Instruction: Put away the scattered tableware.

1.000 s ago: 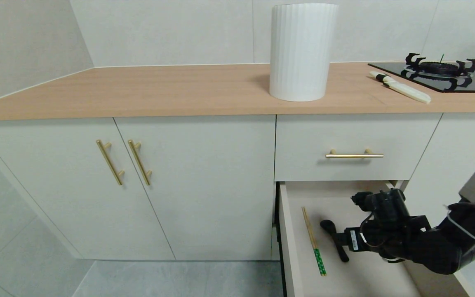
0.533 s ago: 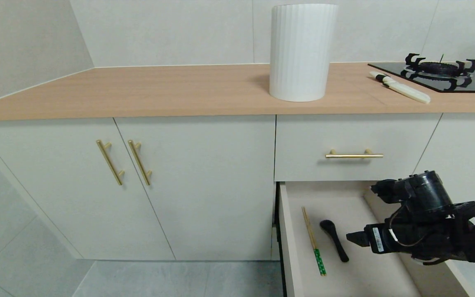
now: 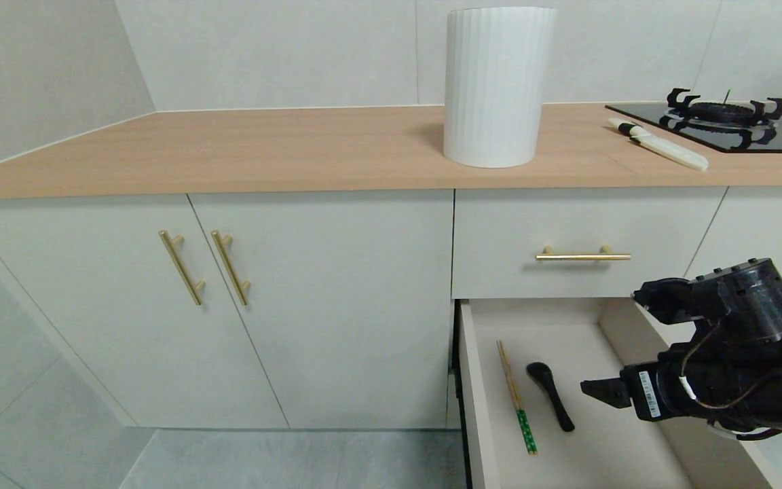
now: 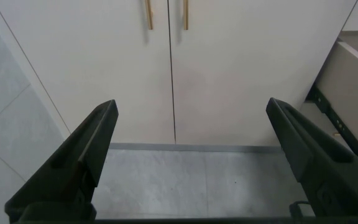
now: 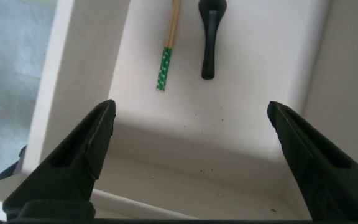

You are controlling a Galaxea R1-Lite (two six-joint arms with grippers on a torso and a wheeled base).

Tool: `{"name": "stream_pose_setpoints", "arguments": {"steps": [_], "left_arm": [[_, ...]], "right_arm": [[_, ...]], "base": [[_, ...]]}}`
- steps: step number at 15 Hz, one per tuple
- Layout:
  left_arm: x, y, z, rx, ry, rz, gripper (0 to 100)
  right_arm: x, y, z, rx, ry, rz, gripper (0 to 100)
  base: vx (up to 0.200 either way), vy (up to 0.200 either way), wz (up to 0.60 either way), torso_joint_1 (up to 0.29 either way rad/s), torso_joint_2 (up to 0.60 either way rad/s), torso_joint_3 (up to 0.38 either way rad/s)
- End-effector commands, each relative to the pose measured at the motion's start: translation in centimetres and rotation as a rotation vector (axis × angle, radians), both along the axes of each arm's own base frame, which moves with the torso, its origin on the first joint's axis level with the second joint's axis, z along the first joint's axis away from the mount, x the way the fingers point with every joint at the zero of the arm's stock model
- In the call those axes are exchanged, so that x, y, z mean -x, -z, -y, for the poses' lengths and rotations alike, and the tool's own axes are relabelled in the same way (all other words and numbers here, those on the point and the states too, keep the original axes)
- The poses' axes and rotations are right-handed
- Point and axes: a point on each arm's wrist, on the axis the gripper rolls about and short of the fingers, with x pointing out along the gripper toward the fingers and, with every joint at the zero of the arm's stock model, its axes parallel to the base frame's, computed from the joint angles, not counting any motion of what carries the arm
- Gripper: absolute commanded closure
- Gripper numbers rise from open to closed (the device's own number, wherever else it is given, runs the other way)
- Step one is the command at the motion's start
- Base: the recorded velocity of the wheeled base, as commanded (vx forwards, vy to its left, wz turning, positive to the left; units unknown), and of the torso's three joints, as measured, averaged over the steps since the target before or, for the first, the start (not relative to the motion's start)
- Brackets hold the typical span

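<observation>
Right gripper [image 3: 608, 394], fingers spread and empty, has pulled back from the black spoon [image 3: 551, 395], now lying beside the chopsticks [image 3: 516, 397] in the open drawer [image 3: 472, 380], so the knife [image 3: 659, 143] on the counter [image 3: 296, 149] looks next.

Open drawer [image 3: 474, 380]: 1. Chopsticks [image 3: 516, 397]: 1 pair, at its 9 o'clock. Black spoon [image 3: 550, 395]: 1, centre. White ribbed canister [image 3: 497, 85]: 1, 12 o'clock. Knife [image 3: 659, 143]: 1, 2 o'clock. Gold handles [image 3: 583, 256]: 3.

Drawer [image 3: 474, 380]: pale, pulled open.
Chopsticks [image 3: 516, 396]: wooden pair with green patterned ends, lying flat and lengthwise near the drawer's left wall.
Spoon [image 3: 550, 394]: black, flat just beside them, not touching, bowl rearward.
Knife [image 3: 659, 143]: cream with a black band, flat on the counter [image 3: 296, 149].
</observation>
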Motion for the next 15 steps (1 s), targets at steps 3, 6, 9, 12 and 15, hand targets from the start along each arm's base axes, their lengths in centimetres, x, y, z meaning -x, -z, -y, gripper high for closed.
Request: {"name": "stream_pose_setpoints", "arguments": {"steps": [3, 6, 9, 12, 15], "left_arm": [[0.0, 0.0, 0.0, 0.0, 0.0, 0.0, 0], [0.0, 0.0, 0.0, 0.003, 0.0, 0.0, 0], [0.0, 0.0, 0.0, 0.003, 0.0, 0.0, 0], [0.0, 0.0, 0.0, 0.003, 0.0, 0.0, 0], [0.0, 0.0, 0.0, 0.005, 0.0, 0.0, 0]], "right_arm": [[0.22, -0.06, 0.04, 0.005, -0.004, -0.009, 0], [0.23, 0.03, 0.05, 0.008, -0.003, -0.013, 0], [0.38, 0.04, -0.11, 0.011, -0.013, -0.016, 0], [0.52, 0.11, -0.28, 0.012, -0.022, -0.019, 0], [0.55, 0.33, -0.31, 0.018, -0.026, -0.03, 0]], "base": [[-0.067, 0.0, 0.0, 0.001, 0.0, 0.004], [-0.2, 0.0, 0.0, 0.009, 0.0, 0.007], [-0.2, 0.0, 0.0, 0.002, 0.0, 0.007], [-0.2, 0.0, 0.0, 0.002, 0.0, 0.004], [-0.133, 0.0, 0.0, 0.003, 0.0, 0.003]]}}
